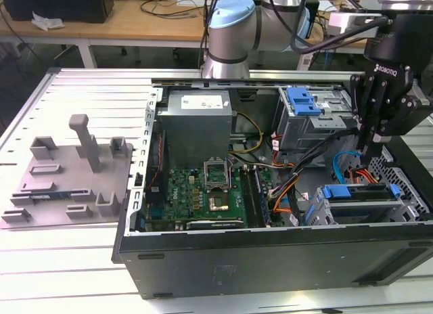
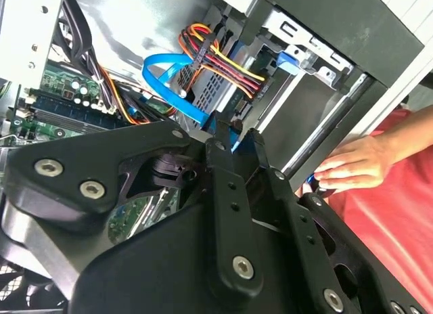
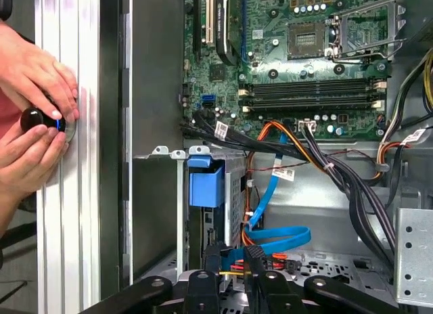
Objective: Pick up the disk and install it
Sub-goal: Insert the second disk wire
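1. The open computer case (image 1: 270,260) lies on the table (image 1: 88,97), filling the centre and right of the exterior view.
2. The drive cage (image 1: 399,209) sits in the lower right of that view, inside the case.
3. The disk (image 1: 358,191) rests in this cage. Its blue carrier shows along the top edge, and again at lower centre in the first wrist view (image 3: 206,185).
4. The tool (image 1: 366,148) hangs just above the cage at the right of the exterior view. In both wrist views its fingers (image 3: 213,256) are partly open and pinch nothing.
5. A person's hand (image 3: 34,77) rests on the table rail at the left edge of the first wrist view.
6. Judging by this, picking up and placing look done. Whether the disk is fully latched cannot be told.
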### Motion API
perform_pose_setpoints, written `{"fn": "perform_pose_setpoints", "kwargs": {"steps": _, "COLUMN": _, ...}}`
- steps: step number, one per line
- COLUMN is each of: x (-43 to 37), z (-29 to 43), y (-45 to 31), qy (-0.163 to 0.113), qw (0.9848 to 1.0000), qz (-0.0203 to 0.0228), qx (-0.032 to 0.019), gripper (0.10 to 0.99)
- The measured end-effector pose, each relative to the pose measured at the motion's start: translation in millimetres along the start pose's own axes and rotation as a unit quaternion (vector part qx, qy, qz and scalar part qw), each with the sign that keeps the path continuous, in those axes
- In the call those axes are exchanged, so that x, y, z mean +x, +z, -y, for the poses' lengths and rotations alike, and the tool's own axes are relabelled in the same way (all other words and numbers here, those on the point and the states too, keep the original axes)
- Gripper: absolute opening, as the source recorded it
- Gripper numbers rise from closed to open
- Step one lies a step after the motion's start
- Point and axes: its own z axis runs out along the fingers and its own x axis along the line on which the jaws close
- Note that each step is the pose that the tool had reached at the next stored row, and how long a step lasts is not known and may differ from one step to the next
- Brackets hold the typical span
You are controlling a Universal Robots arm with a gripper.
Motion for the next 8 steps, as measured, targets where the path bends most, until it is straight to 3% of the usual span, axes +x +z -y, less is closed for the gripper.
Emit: {"fn": "perform_pose_setpoints", "kwargs": {"steps": 8, "x": 3.4, "z": 1.7, "y": 4.3, "qy": 0.006, "qw": 1.0000, "qz": 0.0000, "qx": -0.0049, "gripper": 0.286}}
